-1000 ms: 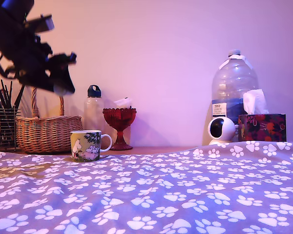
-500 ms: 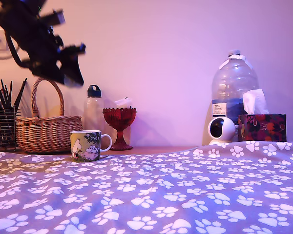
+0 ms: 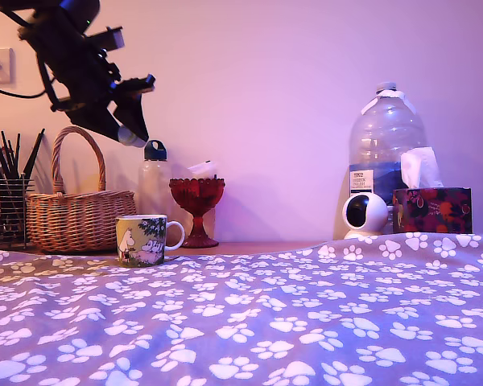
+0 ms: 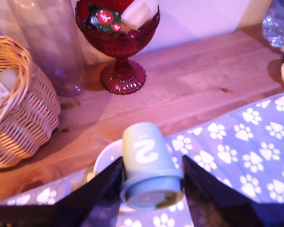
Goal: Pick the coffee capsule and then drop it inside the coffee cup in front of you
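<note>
In the wrist view my gripper (image 4: 151,185) is shut on the coffee capsule (image 4: 146,158), a pale green tapered cup with a white curled mark and a rimmed end, tilted between the dark fingers (image 4: 104,187). Part of the coffee cup's white rim (image 4: 105,153) shows directly beneath the capsule. In the exterior view the gripper (image 3: 131,133) hangs high above the table with the capsule's pale end (image 3: 128,137) at its tip. The coffee cup (image 3: 142,240), with its cartoon picture and white handle, stands well below it and slightly to the exterior view's right.
A wicker basket (image 3: 79,217) and a pencil holder (image 3: 4,201) stand at the exterior view's left. A red goblet (image 3: 196,205) and a bottle (image 3: 154,181) are behind the cup. A large water bottle (image 3: 385,145), white camera (image 3: 364,215) and tissue box (image 3: 431,209) sit right. Paw-print cloth (image 3: 266,322) covers the front.
The arm has swung toward the exterior view's right with the capsule, from above the basket to a spot nearly over the cup. The cup has not moved.
</note>
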Robot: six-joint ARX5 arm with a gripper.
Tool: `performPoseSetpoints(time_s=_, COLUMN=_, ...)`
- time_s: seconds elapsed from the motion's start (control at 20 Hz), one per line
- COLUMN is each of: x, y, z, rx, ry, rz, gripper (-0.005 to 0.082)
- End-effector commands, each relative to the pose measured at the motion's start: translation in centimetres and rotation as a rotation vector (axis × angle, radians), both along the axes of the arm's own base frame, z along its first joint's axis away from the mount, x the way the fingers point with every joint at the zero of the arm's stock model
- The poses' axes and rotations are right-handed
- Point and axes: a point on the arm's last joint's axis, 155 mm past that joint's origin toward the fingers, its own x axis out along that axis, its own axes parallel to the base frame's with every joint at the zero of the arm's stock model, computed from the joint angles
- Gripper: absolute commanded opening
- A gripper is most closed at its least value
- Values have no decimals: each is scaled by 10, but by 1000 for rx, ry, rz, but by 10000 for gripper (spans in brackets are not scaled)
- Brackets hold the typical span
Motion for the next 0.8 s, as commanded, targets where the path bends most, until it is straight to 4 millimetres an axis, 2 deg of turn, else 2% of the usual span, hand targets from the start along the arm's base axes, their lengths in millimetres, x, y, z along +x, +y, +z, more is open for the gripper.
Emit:
performPoseSetpoints(time_s=0.0, x=5, y=-1, z=-30, rx=11, ry=64, rz=-2, gripper=201)
performPoseSetpoints(time_s=0.4, x=16, y=-2, z=-68, rx=35, ry=139, rz=-2, gripper=201)
performPoseSetpoints(time_s=0.75, x=21, y=8, z=-91, rx=41, ry=176, rz=18, gripper=201)
